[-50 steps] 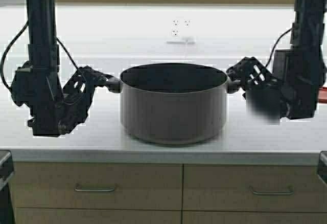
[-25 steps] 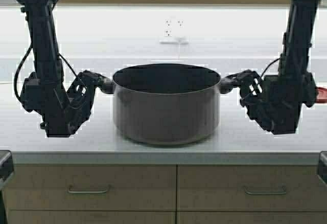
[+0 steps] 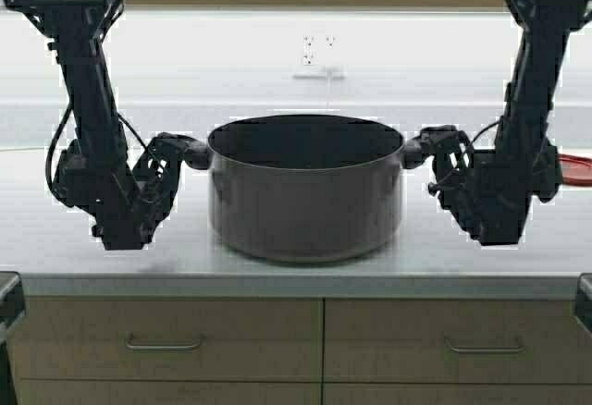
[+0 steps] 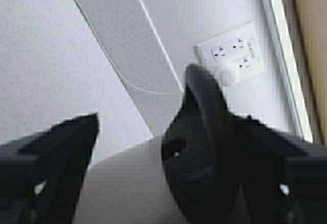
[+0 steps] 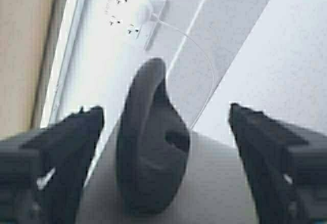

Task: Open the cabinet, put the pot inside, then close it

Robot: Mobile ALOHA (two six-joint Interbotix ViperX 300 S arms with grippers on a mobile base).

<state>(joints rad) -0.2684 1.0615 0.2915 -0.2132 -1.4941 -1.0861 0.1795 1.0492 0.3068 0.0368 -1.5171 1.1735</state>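
Standing on the white countertop (image 3: 305,271): the grey stockpot (image 3: 305,203), upright, open-topped, dark inside, centred between the 2 arms. At its left loop handle (image 3: 195,153), the left gripper (image 3: 174,149); in the left wrist view, fingers (image 4: 51,147) spread apart either side of that handle (image 4: 204,127), the handle lying nearer 1 finger, contact hard to judge. At the right loop handle (image 3: 413,151), the right gripper (image 3: 435,143); in the right wrist view, fingers (image 5: 61,142) likewise parted, the handle (image 5: 150,142) in the gap closer to 1 side with clear space on the other. Not clamped on either side, as far as visible. Behind the pot, on the white wall: a 4-socket outlet (image 3: 316,50) with a white plug and cord. At the right edge, partly hidden by the right arm: a red lid-like object (image 3: 573,166), probably flat on the counter. Below the countertop: 2 tan wood-grain drawers (image 3: 166,331) with slim metal handles (image 3: 163,342).
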